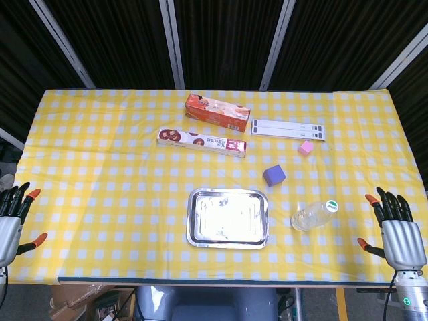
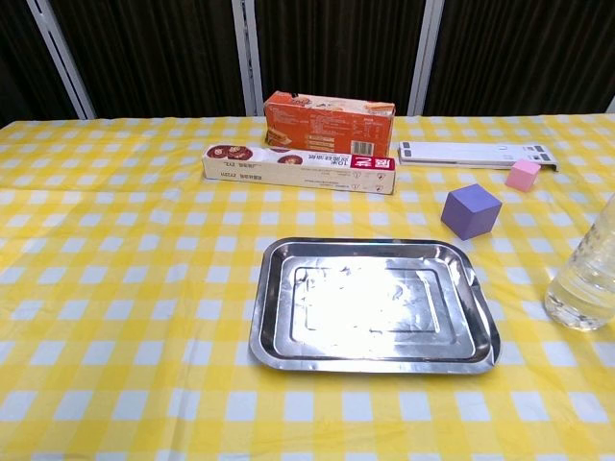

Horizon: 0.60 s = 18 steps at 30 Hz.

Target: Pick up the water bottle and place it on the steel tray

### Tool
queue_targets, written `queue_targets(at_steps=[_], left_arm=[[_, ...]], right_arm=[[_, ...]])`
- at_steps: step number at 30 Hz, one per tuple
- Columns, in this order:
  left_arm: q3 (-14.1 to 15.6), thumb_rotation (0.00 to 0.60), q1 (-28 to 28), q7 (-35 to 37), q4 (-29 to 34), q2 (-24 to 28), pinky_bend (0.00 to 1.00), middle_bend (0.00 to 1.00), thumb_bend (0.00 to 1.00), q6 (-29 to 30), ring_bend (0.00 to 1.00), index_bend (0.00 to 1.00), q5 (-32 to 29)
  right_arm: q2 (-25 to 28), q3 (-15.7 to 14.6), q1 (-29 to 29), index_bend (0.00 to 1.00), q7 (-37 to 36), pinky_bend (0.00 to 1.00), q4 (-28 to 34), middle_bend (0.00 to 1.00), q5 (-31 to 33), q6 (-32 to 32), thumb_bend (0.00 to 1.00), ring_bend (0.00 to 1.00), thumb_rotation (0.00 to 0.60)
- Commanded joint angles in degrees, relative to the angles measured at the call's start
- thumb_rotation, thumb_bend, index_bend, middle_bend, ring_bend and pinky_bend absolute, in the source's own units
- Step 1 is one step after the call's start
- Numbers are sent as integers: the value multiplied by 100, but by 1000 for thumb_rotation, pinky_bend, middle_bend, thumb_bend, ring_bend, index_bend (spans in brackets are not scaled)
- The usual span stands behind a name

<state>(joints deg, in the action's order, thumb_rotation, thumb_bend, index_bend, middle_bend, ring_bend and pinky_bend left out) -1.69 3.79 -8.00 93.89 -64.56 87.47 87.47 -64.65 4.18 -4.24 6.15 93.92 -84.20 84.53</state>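
Little readable. On the long white box, a red end patch with white characters, "10" beside it, and small characters too fine to make out. On the orange box behind it, printed pictures and lettering, blurred beyond reading. On the flat white strip, dark marks only, no legible words. Nothing legible on the water bottle.

The head view looks steeply down from above the near edge, taking in the whole table out to the dark wall behind. The chest view sits lower and closer, facing down at a slant across it. Both share the tray and the boxes beyond.
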Motion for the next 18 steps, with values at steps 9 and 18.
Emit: queue_targets(at_steps=[9, 18], left_arm=[[21, 600, -9, 6, 69, 25, 0, 0, 191, 19, 0, 111, 50], [30, 600, -21, 160, 93, 74, 0, 0, 191, 46, 0, 109, 90]], right_arm=[[44, -28, 33, 143, 8, 0, 49, 0, -10, 19, 95, 0, 600], [124, -93, 9, 143, -40, 0, 91, 0, 70, -190, 95, 0, 600]])
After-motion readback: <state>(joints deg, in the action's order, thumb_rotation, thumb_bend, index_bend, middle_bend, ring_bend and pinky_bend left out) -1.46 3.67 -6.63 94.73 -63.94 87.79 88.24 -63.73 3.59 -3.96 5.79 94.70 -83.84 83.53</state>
